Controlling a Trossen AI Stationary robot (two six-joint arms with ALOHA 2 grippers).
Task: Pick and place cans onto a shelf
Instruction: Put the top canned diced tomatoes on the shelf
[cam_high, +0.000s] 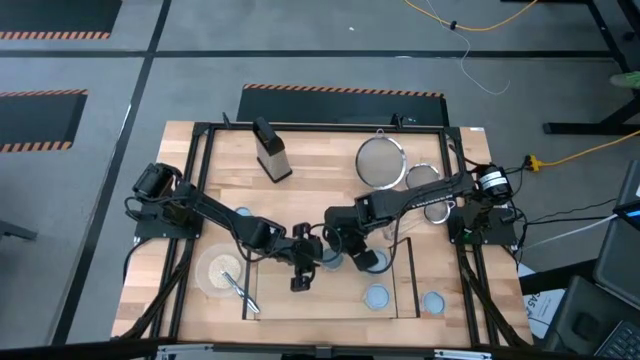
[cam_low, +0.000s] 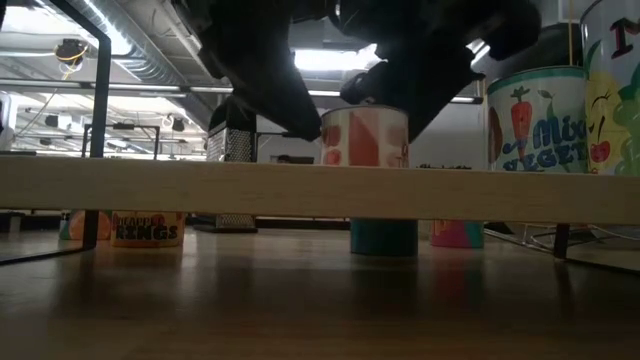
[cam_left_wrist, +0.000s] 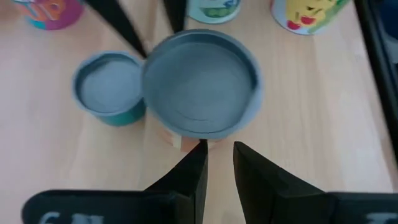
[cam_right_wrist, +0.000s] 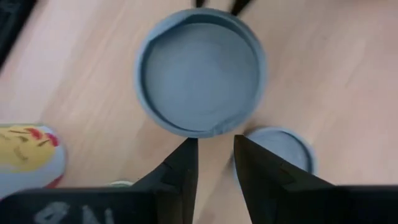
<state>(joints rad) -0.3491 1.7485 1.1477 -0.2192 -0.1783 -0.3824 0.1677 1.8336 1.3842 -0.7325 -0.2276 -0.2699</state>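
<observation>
Progress: partial. Orange-labelled can (cam_low: 365, 137) stands on the shelf (cam_low: 150, 187), beside the mixed-vegetables can (cam_low: 535, 120). Left gripper (cam_left_wrist: 217, 155) and right gripper (cam_right_wrist: 212, 144) flank its rim, each with fingers narrowly apart and nothing seen between them. Remaining on the tabletop: teal can (cam_low: 383, 237), pink can (cam_low: 457, 233), yellow-labelled can (cam_low: 147, 228)

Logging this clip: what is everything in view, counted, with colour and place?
cans: at least five, pale blue tops; one between both grippers at the shelf, the rest on and around the shelf
shelf: one, light wood with black frame, on the table
strainers: three, wire mesh, by the right arm
grater: one, dark grey, behind the shelf
bowl: one, pale, holds a utensil, by the left arm
table: one, wood
left gripper: dark, at the can
right gripper: dark, opposite side of the can
</observation>
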